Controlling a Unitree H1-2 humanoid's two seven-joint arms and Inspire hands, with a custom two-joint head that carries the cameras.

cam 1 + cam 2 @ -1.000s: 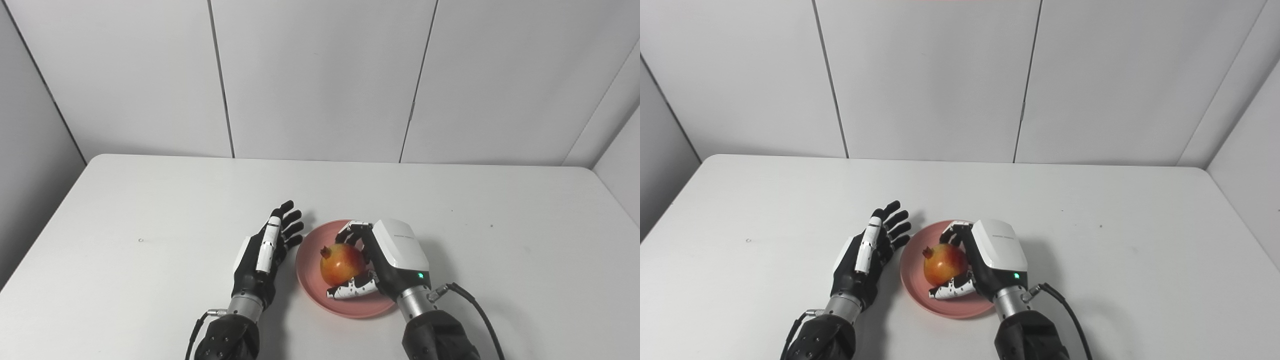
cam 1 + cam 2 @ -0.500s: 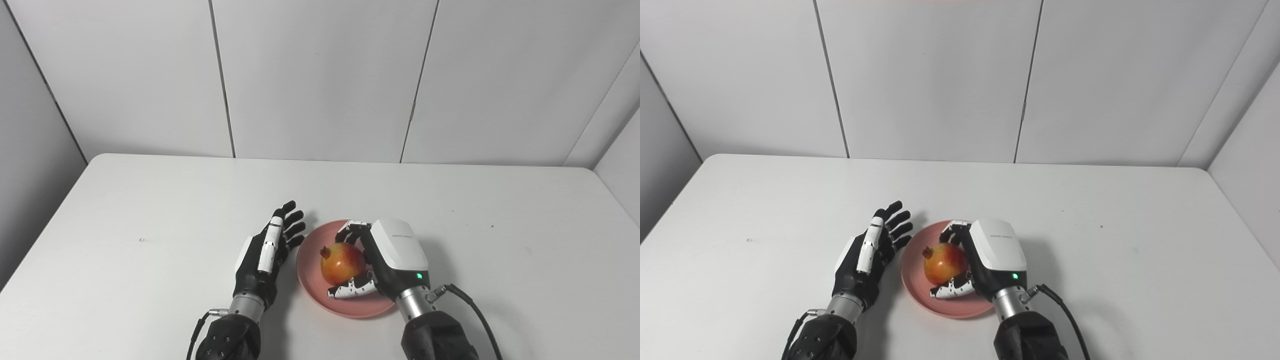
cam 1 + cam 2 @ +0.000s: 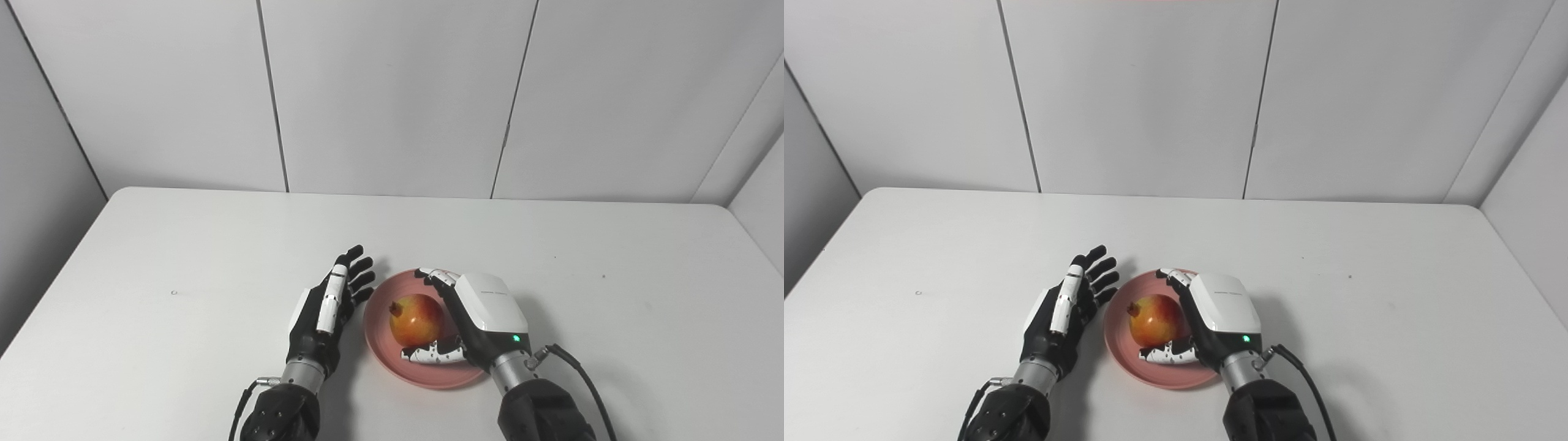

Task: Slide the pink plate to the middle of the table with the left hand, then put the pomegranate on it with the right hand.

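White table (image 3: 184,245): the right hand (image 3: 484,321) has just spread its fingers off the pomegranate (image 3: 416,311), which sits on the pink plate (image 3: 441,376). Left hand (image 3: 324,312) waits beside the plate, fingers apart, so placement looks done.

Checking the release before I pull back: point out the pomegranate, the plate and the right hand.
pomegranate (image 3: 416,318), left eye view, middle of the fruit.
plate (image 3: 375,321), left eye view, bare left rim.
right hand (image 3: 490,309), left eye view, white back shell.
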